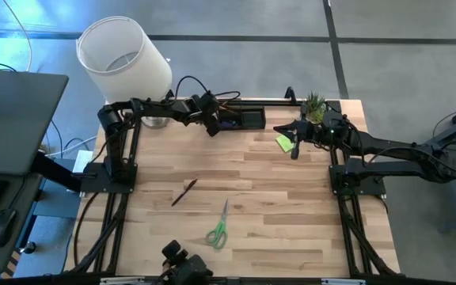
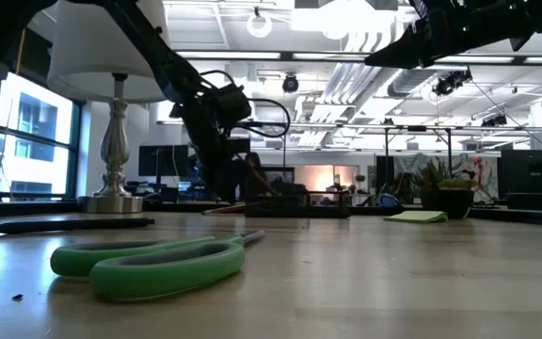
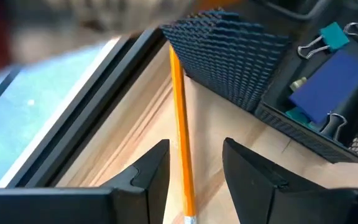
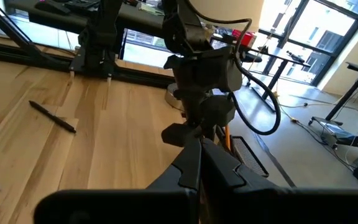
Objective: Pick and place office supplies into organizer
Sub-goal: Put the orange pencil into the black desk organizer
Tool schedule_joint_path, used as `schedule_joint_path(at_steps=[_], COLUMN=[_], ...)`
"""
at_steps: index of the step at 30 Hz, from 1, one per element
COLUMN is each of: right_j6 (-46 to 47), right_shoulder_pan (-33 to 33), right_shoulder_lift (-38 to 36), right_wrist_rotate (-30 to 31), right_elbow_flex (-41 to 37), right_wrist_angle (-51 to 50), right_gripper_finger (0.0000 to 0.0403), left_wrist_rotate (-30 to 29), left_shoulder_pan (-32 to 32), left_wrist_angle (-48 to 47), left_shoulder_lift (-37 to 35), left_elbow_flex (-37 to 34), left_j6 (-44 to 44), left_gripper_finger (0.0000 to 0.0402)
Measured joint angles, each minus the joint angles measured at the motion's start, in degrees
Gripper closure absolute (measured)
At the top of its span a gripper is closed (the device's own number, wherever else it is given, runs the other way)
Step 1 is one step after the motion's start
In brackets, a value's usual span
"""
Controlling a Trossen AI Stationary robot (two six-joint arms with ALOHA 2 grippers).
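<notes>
My left gripper (image 3: 196,146) (image 1: 212,127) is open at the left end of the black mesh organizer (image 3: 229,56) (image 1: 252,113), at the table's far edge. A thin orange pencil (image 3: 180,124) runs between its fingers without touching them. The pencil's far end meets the organizer's corner. My right gripper (image 4: 201,163) (image 1: 294,152) is shut and hovers above the lime-green sticky-note pad (image 1: 284,142). A dark pen (image 1: 184,192) and green-handled scissors (image 1: 218,229) lie flat on the table nearer the front.
A white-shaded lamp (image 1: 125,59) stands at the far left, and a small potted plant (image 1: 315,107) at the far right. The organizer's compartments hold binder clips and a blue block (image 3: 328,87). Bare wood lies between the pen and the organizer.
</notes>
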Motion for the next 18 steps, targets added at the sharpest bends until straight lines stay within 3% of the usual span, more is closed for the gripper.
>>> schedule_joint_path(at_steps=[5,18], right_j6=[0.0,0.0], right_shoulder_pan=[0.0,0.0], right_shoulder_lift=[0.0,0.0], right_wrist_rotate=[0.0,0.0], right_elbow_flex=[0.0,0.0], right_wrist_angle=[0.0,-0.1], right_gripper_finger=[0.0402,0.0402], left_wrist_rotate=[-3.0,-0.5], left_shoulder_pan=[0.0,0.0], left_wrist_angle=[1.1,0.7], left_shoulder_lift=[0.8,0.8], left_elbow_flex=[0.0,0.0], left_j6=[0.8,-0.2], left_gripper_finger=[0.0269,0.0269])
